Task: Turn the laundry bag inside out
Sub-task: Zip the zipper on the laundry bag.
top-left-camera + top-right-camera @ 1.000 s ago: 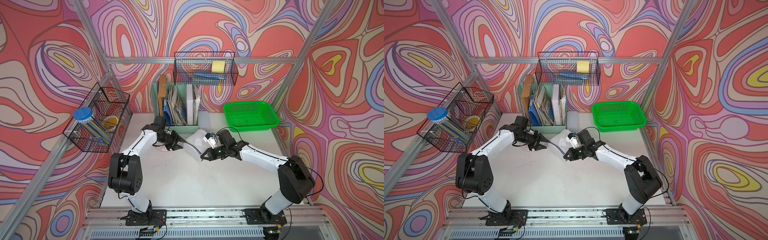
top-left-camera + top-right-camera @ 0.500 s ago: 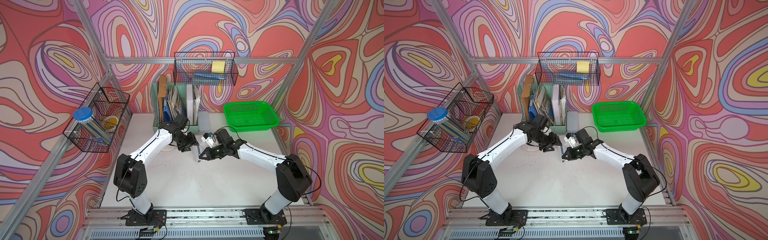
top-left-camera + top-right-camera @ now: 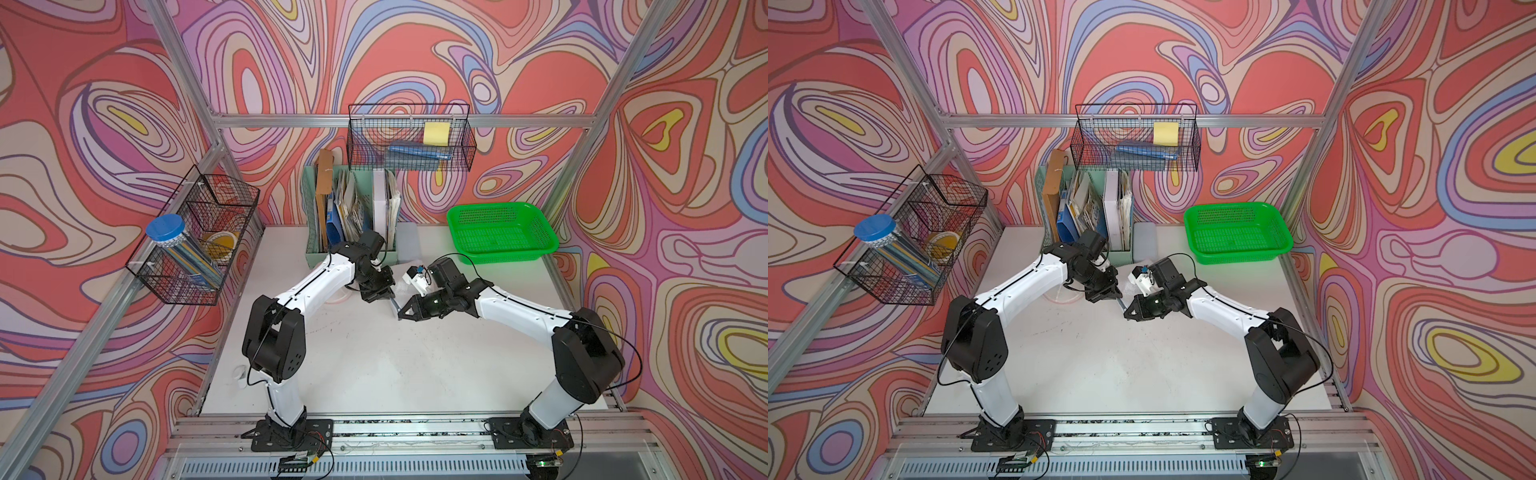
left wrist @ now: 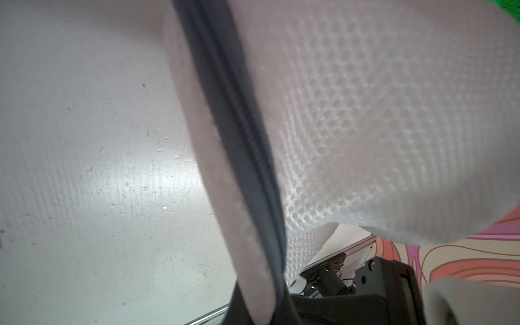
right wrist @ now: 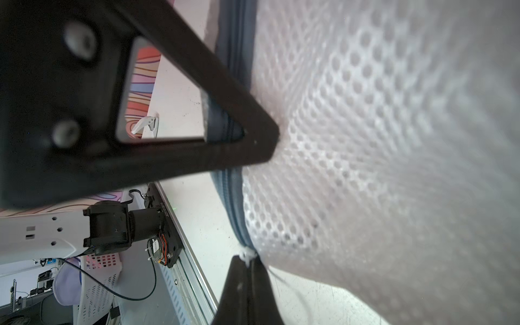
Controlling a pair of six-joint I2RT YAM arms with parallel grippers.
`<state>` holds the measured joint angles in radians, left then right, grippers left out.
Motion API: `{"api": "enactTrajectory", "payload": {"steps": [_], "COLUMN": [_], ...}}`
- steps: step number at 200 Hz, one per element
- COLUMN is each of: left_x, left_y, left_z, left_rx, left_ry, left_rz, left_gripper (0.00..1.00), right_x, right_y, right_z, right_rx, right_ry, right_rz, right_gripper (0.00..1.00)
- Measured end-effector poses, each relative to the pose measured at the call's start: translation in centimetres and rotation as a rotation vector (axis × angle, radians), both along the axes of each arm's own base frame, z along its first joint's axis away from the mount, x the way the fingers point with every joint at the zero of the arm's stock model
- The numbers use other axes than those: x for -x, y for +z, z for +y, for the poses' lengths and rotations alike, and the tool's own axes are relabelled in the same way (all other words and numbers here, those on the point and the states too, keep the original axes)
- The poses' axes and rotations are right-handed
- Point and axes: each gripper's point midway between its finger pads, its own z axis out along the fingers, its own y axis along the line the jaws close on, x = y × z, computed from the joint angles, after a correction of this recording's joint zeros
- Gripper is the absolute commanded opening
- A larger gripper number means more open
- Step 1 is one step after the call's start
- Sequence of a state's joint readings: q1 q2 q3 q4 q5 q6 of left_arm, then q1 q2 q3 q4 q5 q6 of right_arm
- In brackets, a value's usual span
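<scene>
Limp white mesh laundry bag (image 4: 365, 126), pinched at two spots.
The left end effector (image 3: 387, 301) and right end effector (image 5: 247, 260) both clamp its grey zipper band (image 4: 247, 140), probably the firmest hold on light, floppy mesh.

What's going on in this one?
Two robot arms are handling a white mesh laundry bag over the middle of the table. The right claw is shut on the end of the bag's dark zip. The left claw is shut on the zip edge close beside it. The bag is bunched between them, and the views do not show how far it has been turned.
</scene>
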<state>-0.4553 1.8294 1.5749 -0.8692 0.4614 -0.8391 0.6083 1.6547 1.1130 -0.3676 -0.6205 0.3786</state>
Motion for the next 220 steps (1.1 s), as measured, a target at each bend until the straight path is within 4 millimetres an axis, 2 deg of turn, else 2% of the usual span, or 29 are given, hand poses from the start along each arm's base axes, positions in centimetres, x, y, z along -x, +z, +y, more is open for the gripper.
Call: {"api": "enactTrajectory", "payload": {"steps": [49, 52, 65, 69, 94, 115, 146, 175, 184, 190, 194, 211, 220], "left_x": [-0.1, -0.1, -0.1, -0.1, -1.0, -2.3, -3.3, -2.4, -2.2, -2.1, -2.0, -1.5, -1.2], "left_y": [0.3, 0.3, 0.3, 0.3, 0.8, 2.6, 6.6, 8.0, 8.1, 7.9, 7.8, 7.1, 6.7], "left_z": [1.9, 1.9, 1.8, 1.8, 3.1, 4.6, 5.9, 6.7, 6.8, 6.9, 7.0, 7.2, 7.4], "left_rx": [0.057, 0.059, 0.065, 0.064, 0.041, 0.01, -0.031, -0.059, -0.064, -0.067, -0.07, -0.083, -0.091], "left_ry": [0.067, 0.067, 0.067, 0.066, 0.097, 0.117, 0.105, 0.084, 0.079, 0.076, 0.076, 0.07, 0.067], "left_rz": [0.094, 0.096, 0.098, 0.098, 0.064, 0.002, -0.121, -0.159, -0.162, -0.161, -0.158, -0.143, -0.136], "left_gripper": [0.0, 0.05, 0.44, 0.53, 0.73, 0.84, 0.9, 0.92, 0.98, 0.99, 0.99, 0.99, 0.99], "right_x": [-0.4, -0.5, -0.4, -0.4, 0.3, 0.2, -1.2, -4.0, -5.2, -6.1, -6.5, -9.0, -10.1], "right_y": [0.8, 0.8, 1.0, 1.0, 1.1, 2.2, 4.3, 4.6, 4.4, 4.0, 3.8, 2.0, 0.9], "right_z": [0.3, 0.3, 0.4, 0.4, 0.4, 0.7, 0.7, -1.8, -2.8, -3.6, -4.0, -6.4, -7.6], "right_rx": [-0.042, -0.044, -0.049, -0.05, -0.046, -0.068, -0.13, -0.17, -0.178, -0.181, -0.181, -0.169, -0.157], "right_ry": [0.002, 0.002, 0.006, 0.007, 0.014, 0.01, -0.035, -0.145, -0.186, -0.215, -0.231, -0.325, -0.366], "right_rz": [-0.063, -0.064, -0.062, -0.06, -0.009, 0.011, 0.035, 0.073, 0.088, 0.096, 0.101, 0.137, 0.15], "right_gripper": [0.0, 0.0, 0.0, 0.0, 0.0, 0.0, 0.0, 0.0, 0.0, 0.0, 0.05, 0.39, 0.47]}}
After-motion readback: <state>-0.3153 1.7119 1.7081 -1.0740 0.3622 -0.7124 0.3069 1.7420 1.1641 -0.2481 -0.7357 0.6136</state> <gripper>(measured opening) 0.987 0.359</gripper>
